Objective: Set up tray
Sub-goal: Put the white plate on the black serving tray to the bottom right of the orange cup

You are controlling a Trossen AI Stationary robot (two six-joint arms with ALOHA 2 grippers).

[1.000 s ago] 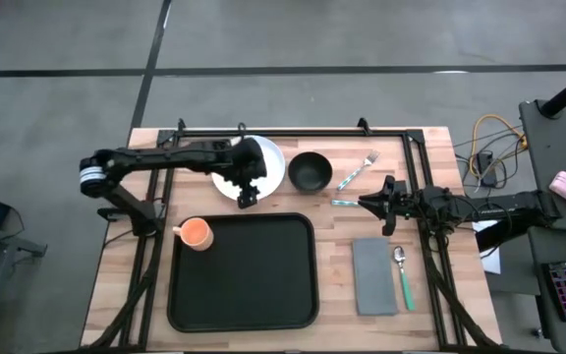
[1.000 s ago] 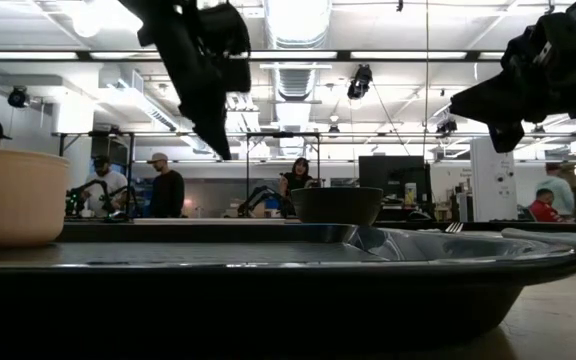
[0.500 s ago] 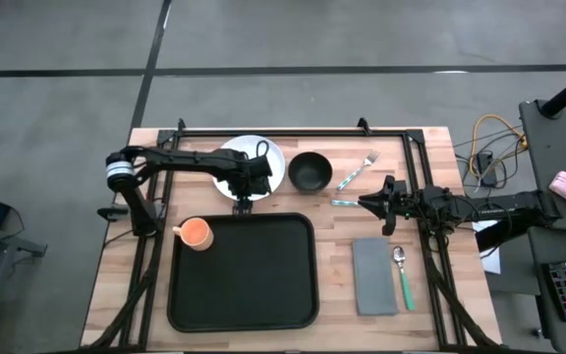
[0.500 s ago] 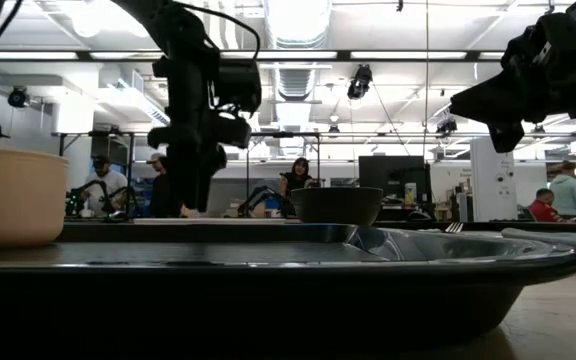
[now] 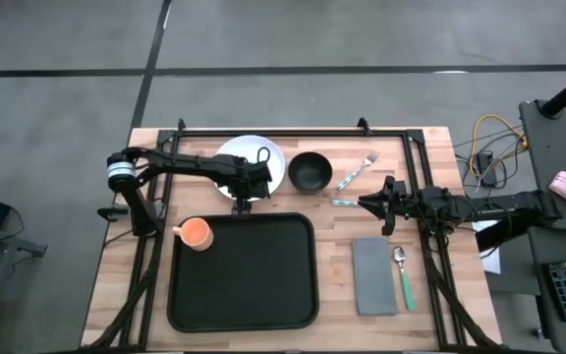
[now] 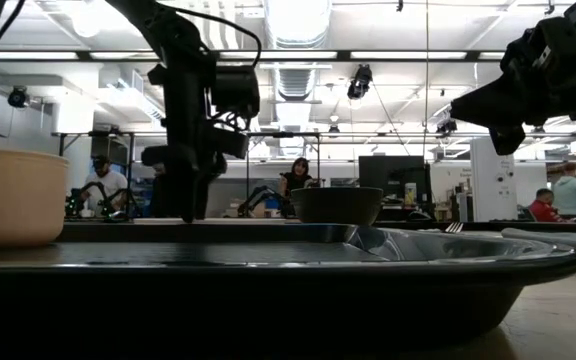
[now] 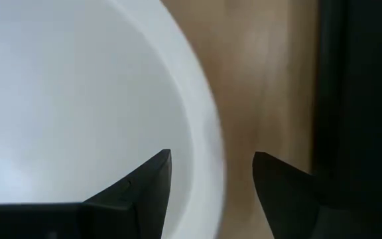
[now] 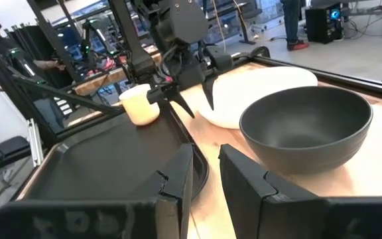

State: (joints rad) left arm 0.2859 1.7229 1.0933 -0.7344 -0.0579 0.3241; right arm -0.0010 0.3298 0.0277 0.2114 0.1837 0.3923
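The white plate [image 5: 273, 165] lies flat on the wood at the far side, beyond the large black tray [image 5: 244, 270]. My left gripper [image 5: 241, 203] points down at the plate's near rim [image 7: 207, 133] and is open. One finger [image 7: 152, 179] stands over the plate's inside, the other [image 7: 277, 182] over the bare wood outside; the rim passes between them and neither finger shows touching it. My right gripper [image 5: 366, 203] waits level at the right, slightly open, with nothing between its fingers [image 8: 206, 151].
An orange cup [image 5: 196, 233] stands on the tray's far left corner. A dark bowl [image 5: 310, 171], a fork [image 5: 359, 169] and a teal-handled utensil [image 5: 345, 203] lie right of the plate. A grey napkin [image 5: 374, 275] and a spoon [image 5: 402, 270] lie right of the tray.
My left gripper has come down from well above the plate to its near rim. It has rolled and tipped steeper, and now points almost straight down. The plate and everything else have kept still.
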